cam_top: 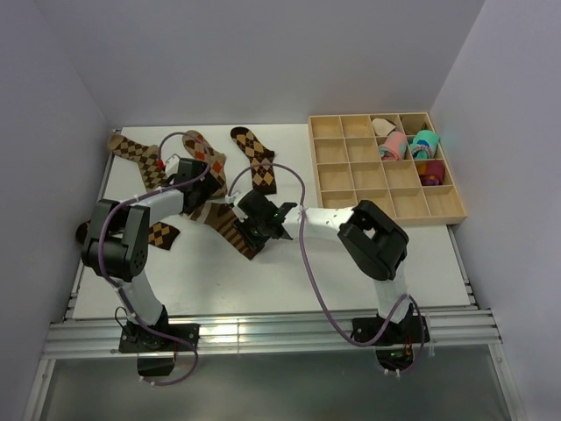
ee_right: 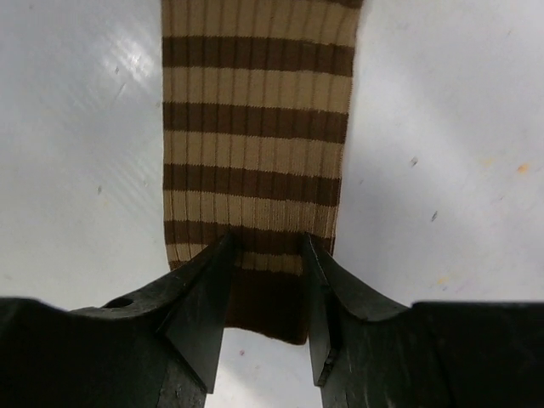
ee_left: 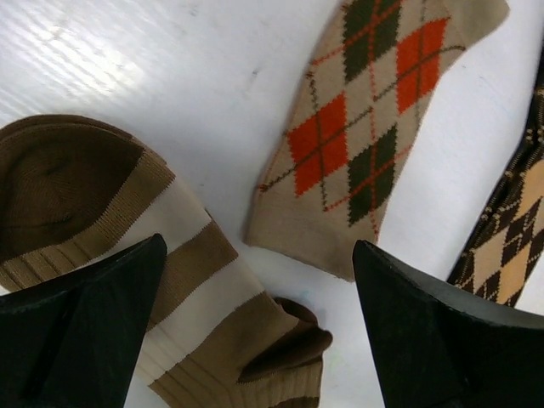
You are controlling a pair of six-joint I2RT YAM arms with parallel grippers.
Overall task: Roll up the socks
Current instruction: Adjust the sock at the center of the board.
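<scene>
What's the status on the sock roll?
Left gripper open, empty. Right gripper jaws pinching end of striped sock. Orange argyle sock nearby, clear of the grip.

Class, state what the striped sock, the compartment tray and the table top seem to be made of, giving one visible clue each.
The striped sock: knit fabric, matte; fine vertical ribs show. The tray: probably thin unpainted wood or plywood; pale tan, flat dividers. The table top: hard, smooth white board, possibly laminate; it catches soft glare.

White table [cam_top: 263,281], plain pale walls [cam_top: 263,53], metal rails [cam_top: 280,338] at front
</scene>
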